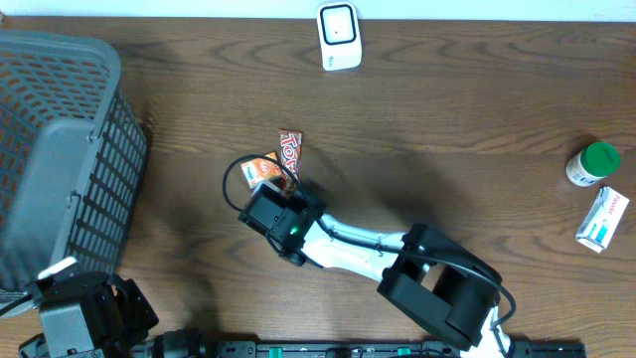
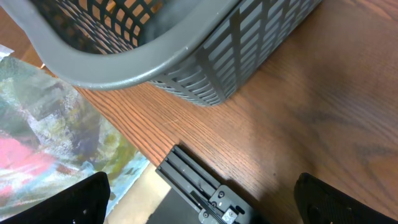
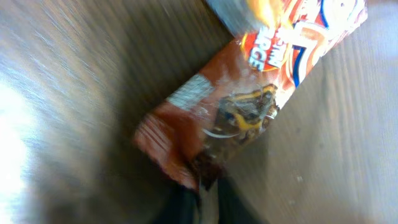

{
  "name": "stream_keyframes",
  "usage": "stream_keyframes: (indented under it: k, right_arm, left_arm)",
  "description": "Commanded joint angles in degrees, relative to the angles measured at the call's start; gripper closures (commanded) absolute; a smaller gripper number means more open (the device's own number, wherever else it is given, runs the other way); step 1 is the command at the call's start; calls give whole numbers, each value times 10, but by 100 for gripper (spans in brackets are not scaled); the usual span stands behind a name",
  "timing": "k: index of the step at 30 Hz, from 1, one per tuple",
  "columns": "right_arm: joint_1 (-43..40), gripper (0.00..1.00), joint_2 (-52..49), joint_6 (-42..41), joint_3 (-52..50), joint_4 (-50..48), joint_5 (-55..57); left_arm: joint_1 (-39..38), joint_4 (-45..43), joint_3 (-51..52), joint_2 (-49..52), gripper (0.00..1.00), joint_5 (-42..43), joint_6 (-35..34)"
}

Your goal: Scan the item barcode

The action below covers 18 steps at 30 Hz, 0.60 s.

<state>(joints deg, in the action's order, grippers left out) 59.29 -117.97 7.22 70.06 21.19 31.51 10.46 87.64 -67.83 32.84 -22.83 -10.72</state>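
- Two packets lie near the middle of the wooden table [image 1: 447, 119]: a brown-and-orange snack packet [image 1: 290, 149] and, just beside it, a smaller orange packet [image 1: 260, 171].
- Over them reaches the right arm, and the right gripper [image 3: 200, 200] sits at the snack packet's near end — its fingers are pressed together, pinching the wrapper's edge. The wrist view is blurred.
- At the table's front left corner the left gripper [image 1: 87, 316] hangs beside the grey basket [image 1: 60, 149], its fingers [image 2: 84, 200] spread wide.
- At the far edge stands the white barcode scanner [image 1: 339, 37], well apart from the snack packet.
- On the right side a green-capped bottle [image 1: 593, 164] and a white-and-blue box [image 1: 603, 219] lie near each other.
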Motion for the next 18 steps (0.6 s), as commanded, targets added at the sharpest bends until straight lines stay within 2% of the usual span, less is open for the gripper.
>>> stream_keyframes:
  k: [1, 6, 13, 18]
  right_arm:
    - [-12, 99, -33, -7, -17, 23, 0]
    - [-12, 99, -14, -61, 61, 130, -44]
    - [-12, 99, 57, -92, 232, 343, -239]
    - [-12, 99, 108, -134, 327, 483, -331]
  left_arm:
    - [2, 1, -1, -2, 5, -8, -5]
    - [2, 1, -1, -2, 5, -8, -5]
    - [2, 1, -1, -2, 5, -8, -5]
    - [2, 1, -1, -2, 5, -8, -5]
